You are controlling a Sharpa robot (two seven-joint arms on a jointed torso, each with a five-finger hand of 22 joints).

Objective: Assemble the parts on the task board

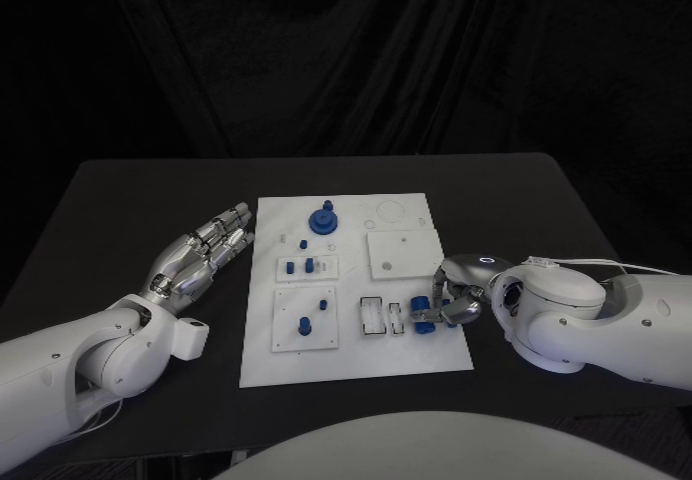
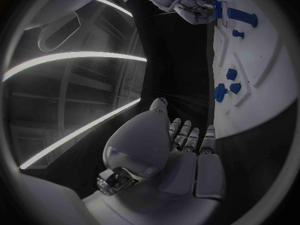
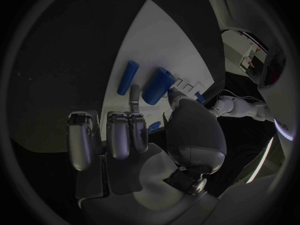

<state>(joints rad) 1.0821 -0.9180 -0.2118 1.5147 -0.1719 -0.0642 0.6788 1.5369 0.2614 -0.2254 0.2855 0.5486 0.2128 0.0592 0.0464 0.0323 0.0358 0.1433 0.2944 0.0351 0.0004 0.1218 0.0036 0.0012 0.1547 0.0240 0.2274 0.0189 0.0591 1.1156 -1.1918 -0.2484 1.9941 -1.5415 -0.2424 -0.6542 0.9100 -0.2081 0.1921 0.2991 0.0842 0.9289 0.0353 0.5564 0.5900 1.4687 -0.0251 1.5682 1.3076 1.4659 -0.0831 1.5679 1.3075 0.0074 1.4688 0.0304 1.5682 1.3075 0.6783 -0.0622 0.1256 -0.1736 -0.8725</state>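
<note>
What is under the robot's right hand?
Under the right hand lies the white task board, with a blue cylinder at its fingertips and a thinner blue part beside it. Whatever sits beneath the palm is covered.

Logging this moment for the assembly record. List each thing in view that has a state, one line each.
left hand: open, fingers stretched out flat beside the task board
right hand: pinching a blue cylinder at the board's right edge
large blue knob: standing upright near the board's far edge
</note>
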